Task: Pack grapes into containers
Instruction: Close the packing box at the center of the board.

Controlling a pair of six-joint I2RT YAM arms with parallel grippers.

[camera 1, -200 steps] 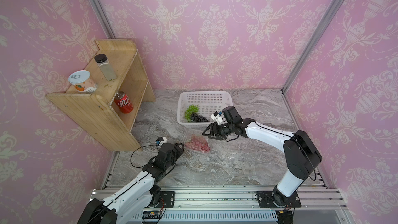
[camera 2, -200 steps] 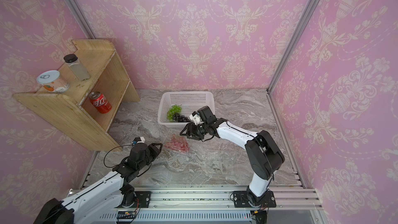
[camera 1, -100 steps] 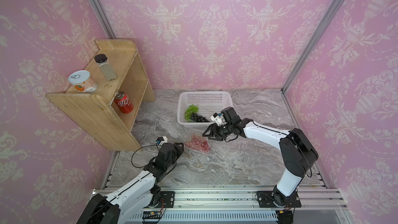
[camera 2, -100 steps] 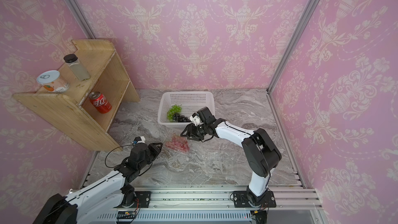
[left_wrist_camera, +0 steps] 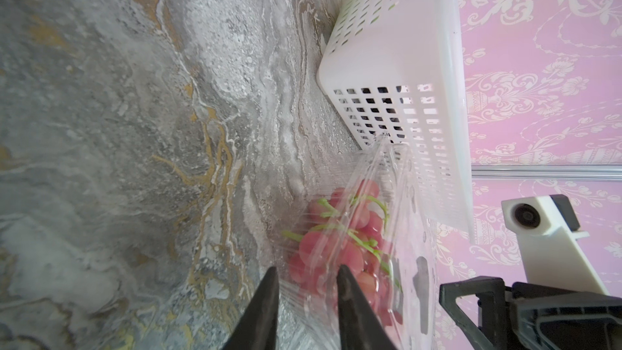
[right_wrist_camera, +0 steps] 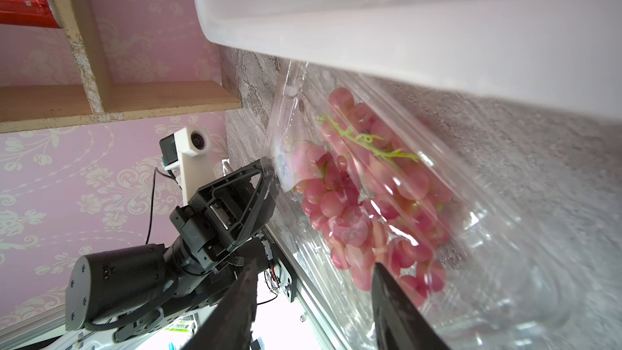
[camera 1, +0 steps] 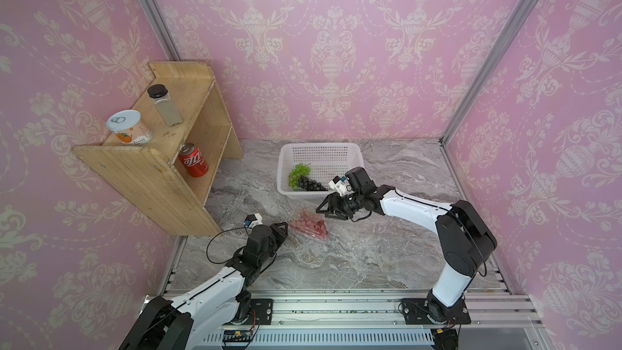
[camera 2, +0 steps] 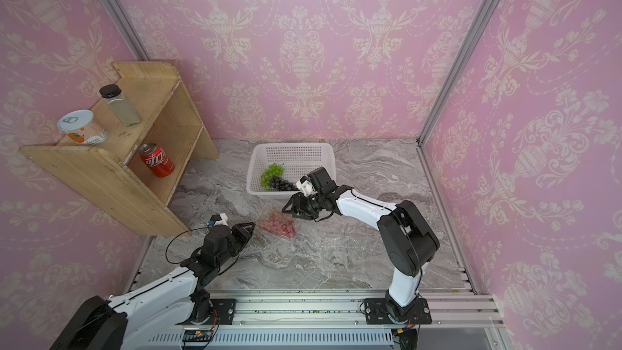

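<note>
Grapes, counted: one green bunch (camera 1: 298, 173) and one dark bunch (camera 1: 311, 184) lie touching in the white basket (camera 1: 319, 145), toward its front left. One pink-red heap (camera 1: 308, 222) sits inside one clear box (camera 1: 324, 236) on the table (camera 1: 336, 264), just in front of the basket; I can't split that heap into bunches. More clear plastic shows beside the box in the right wrist view, second box or lid, can't tell. Two grippers: my left gripper (left_wrist_camera: 304, 269) is at the box's near end, jaws narrowed with the box's edge between them; pinching or not, I can't tell. My right gripper (right_wrist_camera: 313, 265) hangs over the far end, jaws spread, holding nothing. Shelf (camera 1: 151, 176) on the left carries three things: one jar (camera 1: 165, 106), one tin (camera 1: 129, 127), one red can (camera 1: 193, 164).
</note>
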